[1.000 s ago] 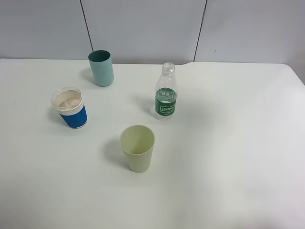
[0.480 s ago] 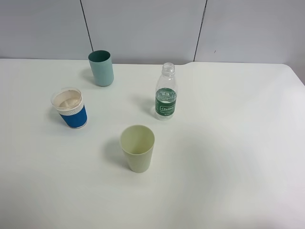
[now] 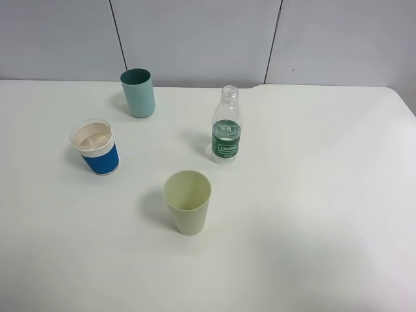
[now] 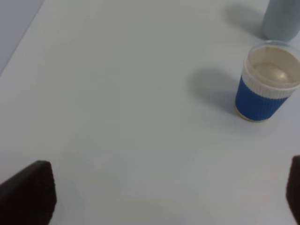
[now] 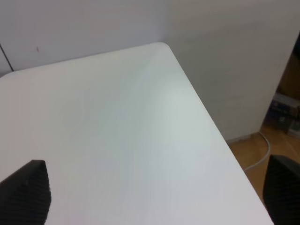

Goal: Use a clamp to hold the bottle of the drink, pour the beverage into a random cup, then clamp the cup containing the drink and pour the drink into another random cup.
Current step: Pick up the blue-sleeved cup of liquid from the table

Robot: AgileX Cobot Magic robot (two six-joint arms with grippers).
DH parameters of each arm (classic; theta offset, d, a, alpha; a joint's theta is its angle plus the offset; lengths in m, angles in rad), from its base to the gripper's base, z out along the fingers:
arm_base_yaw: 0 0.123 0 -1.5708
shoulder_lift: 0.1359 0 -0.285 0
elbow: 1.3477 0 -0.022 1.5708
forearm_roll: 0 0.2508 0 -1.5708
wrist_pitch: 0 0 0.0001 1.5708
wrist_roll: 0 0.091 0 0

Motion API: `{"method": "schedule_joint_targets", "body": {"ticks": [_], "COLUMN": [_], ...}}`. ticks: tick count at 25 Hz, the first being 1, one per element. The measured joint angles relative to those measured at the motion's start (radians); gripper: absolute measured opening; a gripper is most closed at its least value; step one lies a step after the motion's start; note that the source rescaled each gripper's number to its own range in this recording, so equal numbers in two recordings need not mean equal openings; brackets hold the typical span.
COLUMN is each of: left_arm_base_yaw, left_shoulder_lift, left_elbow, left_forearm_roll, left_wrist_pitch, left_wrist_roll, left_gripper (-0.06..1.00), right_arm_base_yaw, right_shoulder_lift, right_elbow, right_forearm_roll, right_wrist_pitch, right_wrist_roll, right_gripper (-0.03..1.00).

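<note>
While nothing on the desk [image 3: 312, 195] has shifted in the last second, the bottle [image 3: 226, 130] stands upright and capless near the middle. The green cup [image 3: 188, 203] sits nearer the camera, the blue cup [image 3: 96, 148] well to the left. The left claw [image 4: 159, 192] and right claw [image 5: 153, 190] hang spread and empty. No grip has begun, and the bottle likely comes first.

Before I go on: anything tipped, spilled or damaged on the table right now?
Nothing stands out. The clear ribbed plastic bottle with the green label, the blue-sleeved paper cup, the pale yellow-green plastic cup and the teal tumbler all stand upright and apart on the white table, no puddle visible.
</note>
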Motion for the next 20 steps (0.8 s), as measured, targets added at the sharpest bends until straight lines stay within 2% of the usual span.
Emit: {"method": "schedule_joint_targets", "body": {"ticks": [6,12,20], "left_arm_base_yaw": [0.0,0.0,0.0], "left_shoulder_lift": [0.0,0.0,0.0], "left_elbow": [0.0,0.0,0.0], "left_forearm_roll": [0.0,0.0,0.0], "left_wrist_pitch": [0.0,0.0,0.0], "left_wrist_roll": [0.0,0.0,0.0], "left_gripper": [1.0,1.0,1.0], "right_arm_base_yaw": [0.0,0.0,0.0], "right_shoulder_lift": [-0.087,-0.129,-0.129], "right_elbow": [0.019,0.147,0.297], "right_forearm_roll": [0.133,0.257,0.294], "right_wrist_pitch": [-0.022,-0.072,-0.145], "right_wrist_roll": [-0.152,-0.237,-0.274], "right_gripper": [0.77,0.77,0.77]}}
